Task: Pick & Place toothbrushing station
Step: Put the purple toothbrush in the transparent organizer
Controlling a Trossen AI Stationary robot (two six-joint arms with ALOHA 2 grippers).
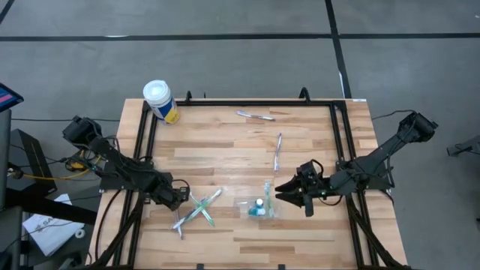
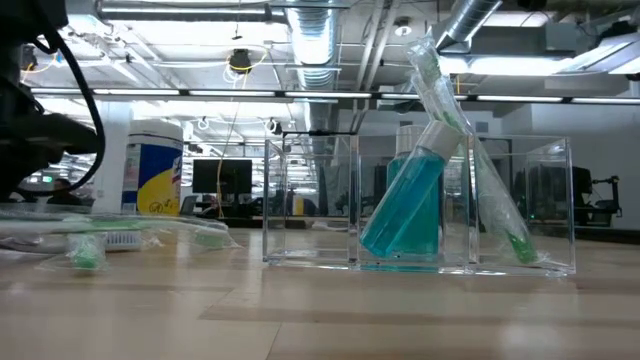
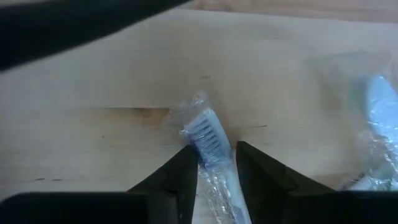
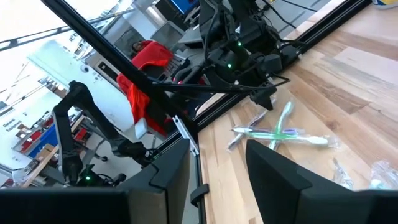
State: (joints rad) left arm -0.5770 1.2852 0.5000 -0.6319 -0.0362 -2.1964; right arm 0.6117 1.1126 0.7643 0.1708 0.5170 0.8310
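The toothbrushing station is a clear holder [image 1: 257,208] on the table's near middle. In it, a teal tube [image 2: 410,205] and a wrapped green toothbrush [image 2: 480,180] lean. Wrapped toothbrushes lie crossed [image 1: 199,211] to its left; two more lie farther back [image 1: 255,115], [image 1: 278,150]. My left gripper [image 1: 178,199] points down at the crossed pile. Its fingers stand open on either side of a wrapped toothbrush [image 3: 208,134], just behind the bristle head. My right gripper [image 1: 289,193] hovers open and level just right of the holder, nothing between its fingers [image 4: 217,180]. My left gripper comes from above with one finger [image 3: 183,171] on each side of the toothbrush's neck [image 3: 214,158], lying across it. The toothbrush lies flat on the table. Whether the fingers touch its wrapper, I cannot tell.
A white-capped canister with a yellow label [image 1: 160,101] stands at the far left corner. A black metal frame [image 1: 247,103] borders the table's far and side edges. Bare wood lies between the holder and the far toothbrushes.
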